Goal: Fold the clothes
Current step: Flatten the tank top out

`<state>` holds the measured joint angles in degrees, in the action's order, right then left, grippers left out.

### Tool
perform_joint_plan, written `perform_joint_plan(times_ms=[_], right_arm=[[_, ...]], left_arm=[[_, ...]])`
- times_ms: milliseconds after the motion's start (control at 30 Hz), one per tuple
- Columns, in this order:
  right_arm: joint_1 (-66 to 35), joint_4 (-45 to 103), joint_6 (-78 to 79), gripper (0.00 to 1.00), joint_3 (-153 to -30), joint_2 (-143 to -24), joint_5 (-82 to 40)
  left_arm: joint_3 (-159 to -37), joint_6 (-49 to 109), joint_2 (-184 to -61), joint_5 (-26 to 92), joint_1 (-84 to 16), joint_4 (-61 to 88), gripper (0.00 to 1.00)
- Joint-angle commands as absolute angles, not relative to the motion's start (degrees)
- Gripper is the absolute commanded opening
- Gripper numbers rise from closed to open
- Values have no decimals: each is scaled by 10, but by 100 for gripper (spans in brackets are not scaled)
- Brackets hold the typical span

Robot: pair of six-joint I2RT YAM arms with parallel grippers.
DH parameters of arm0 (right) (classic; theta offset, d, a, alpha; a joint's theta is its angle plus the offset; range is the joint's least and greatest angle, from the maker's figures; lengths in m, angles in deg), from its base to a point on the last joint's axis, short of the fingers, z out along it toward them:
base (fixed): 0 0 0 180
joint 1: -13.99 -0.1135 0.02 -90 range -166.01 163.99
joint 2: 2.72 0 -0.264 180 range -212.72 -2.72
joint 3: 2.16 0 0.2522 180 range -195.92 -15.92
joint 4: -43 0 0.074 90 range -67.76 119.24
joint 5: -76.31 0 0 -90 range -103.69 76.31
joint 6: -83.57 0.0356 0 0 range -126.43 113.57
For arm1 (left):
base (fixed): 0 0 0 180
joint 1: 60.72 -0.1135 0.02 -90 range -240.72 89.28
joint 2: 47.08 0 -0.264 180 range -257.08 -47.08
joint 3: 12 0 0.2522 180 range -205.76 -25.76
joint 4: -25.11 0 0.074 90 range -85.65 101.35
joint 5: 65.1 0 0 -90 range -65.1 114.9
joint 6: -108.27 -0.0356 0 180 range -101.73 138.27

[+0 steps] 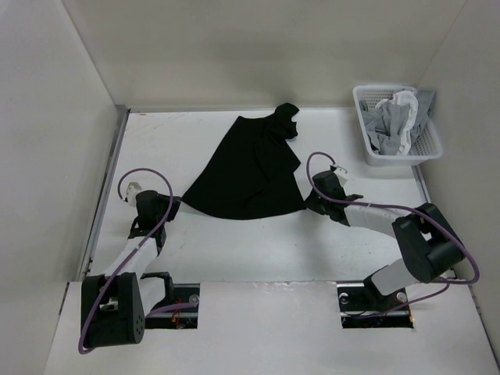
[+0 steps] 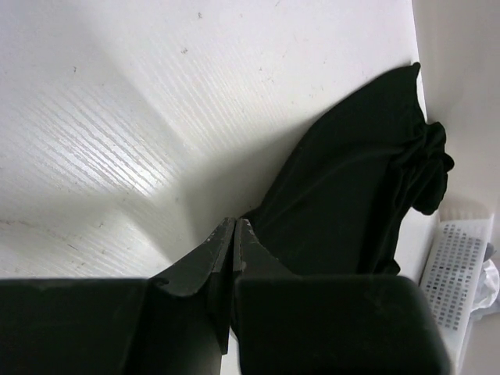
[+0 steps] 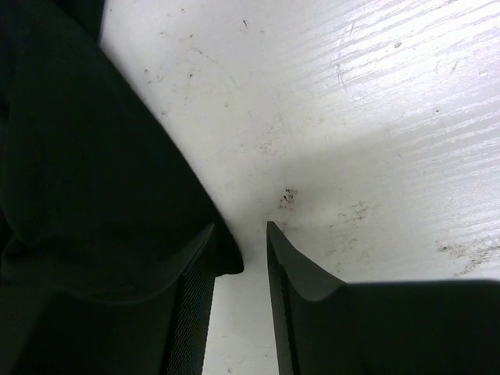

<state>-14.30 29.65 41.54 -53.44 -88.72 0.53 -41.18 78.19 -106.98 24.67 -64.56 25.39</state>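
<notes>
Securing both near corners of the black garment point(image 1: 250, 176) appears to be the step in hand, ahead of a first fold.

1. Left gripper point(image 2: 234, 226): the fingers are clenched tip to tip. The near-left corner of the garment tapers straight into them and appears pinched there.
2. Right gripper point(image 3: 241, 226): the fingers are released, with bare table point(image 1: 258, 250) showing in the gap. The near-right corner lies against the inner edge of one finger with its tip between the two.
3. Recommended action: shift the right gripper sideways until the corner sits fully inside the gap, lower it to the table, then close. Take only the hem layer. Lift both corners together and level, since uneven height would likely skew the fold.

Materials and shapes: the table is white, hard and finely ribbed, with dark scuffs near the right gripper. The garment is matte, soft and thin. It lies mid-table as a rough triangle, wide at the near hem and narrowing toward the far side, where it ends in a bunched knot of fabric. Expect it to drape and drag rather than hold form.

Beyond it, at the far right, a white perforated basket point(image 1: 426, 148) holds crumpled grey and white cloth point(image 1: 394, 117).
</notes>
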Motion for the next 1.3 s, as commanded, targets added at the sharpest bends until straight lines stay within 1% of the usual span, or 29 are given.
perform_joint_plan(times_ms=[0,100,233,367,500,700,867,933,1033,1167,1233,1267], right_arm=[[-158,288,409,35,-540,-899,5],[-166,288,413,33,-540,-897,3],[-172,288,418,38,-528,-882,-4],[-171,288,416,38,-523,-885,-16],[-172,292,419,32,-524,-895,-20],[-172,305,429,17,-518,-895,-18],[-172,324,428,3,-508,-879,-15],[-174,329,426,0,-499,-845,-6],[-187,315,410,0,-494,-763,20],[-219,204,384,0,-530,-594,71],[-245,130,363,0,-577,-507,112],[-265,85,345,0,-620,-464,143]], left_arm=[[-431,787,-1070,249,-645,288,0],[-431,786,-1069,249,-645,290,0],[-429,784,-1074,249,-641,295,0],[-429,784,-1083,250,-637,302,0],[-430,785,-1082,251,-633,304,0],[-429,784,-1083,251,-631,309,0],[-428,784,-1083,251,-631,309,0],[-431,786,-1079,252,-631,309,0],[-444,795,-1058,260,-618,303,0],[-488,811,-975,251,-582,260,0],[-532,812,-920,240,-564,219,0],[-566,811,-887,232,-554,193,0]])
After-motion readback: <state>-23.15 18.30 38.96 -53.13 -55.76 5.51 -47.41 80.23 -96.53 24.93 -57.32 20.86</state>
